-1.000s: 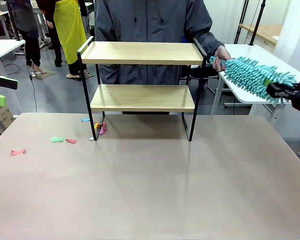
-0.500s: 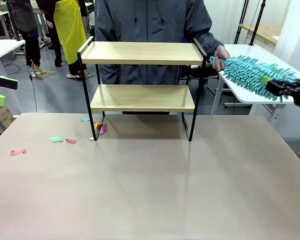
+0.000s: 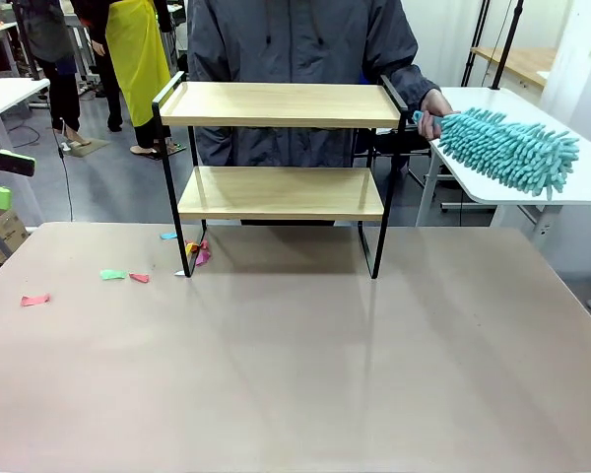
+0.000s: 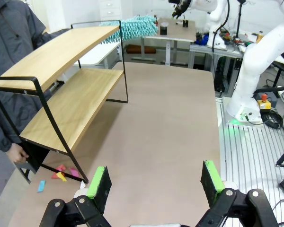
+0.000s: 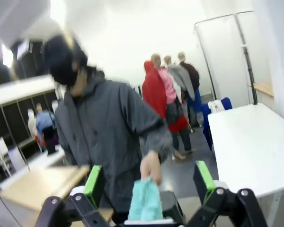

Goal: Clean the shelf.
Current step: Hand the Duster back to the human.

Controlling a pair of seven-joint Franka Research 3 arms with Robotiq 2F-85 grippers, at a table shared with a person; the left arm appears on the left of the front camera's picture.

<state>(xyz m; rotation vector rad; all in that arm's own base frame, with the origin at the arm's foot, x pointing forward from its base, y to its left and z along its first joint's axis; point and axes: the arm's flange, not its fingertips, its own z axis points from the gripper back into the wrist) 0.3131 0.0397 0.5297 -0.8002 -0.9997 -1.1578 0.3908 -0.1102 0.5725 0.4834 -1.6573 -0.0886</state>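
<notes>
The two-tier shelf [image 3: 281, 163] of light wooden boards in a thin black metal frame stands at the desk's [image 3: 295, 374] far edge; likely light, rigid, best gripped by its side rails. Left end effector [image 4: 155, 182] and right end effector [image 5: 149, 182] both gape empty

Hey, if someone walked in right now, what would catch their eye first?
Probably the fluffy teal duster, held by its handle in the person's hand just right of the shelf. Next, the two-tier shelf itself at the table's far edge, boards bare. Then the coloured paper scraps strewn on the table near its left legs.
</notes>
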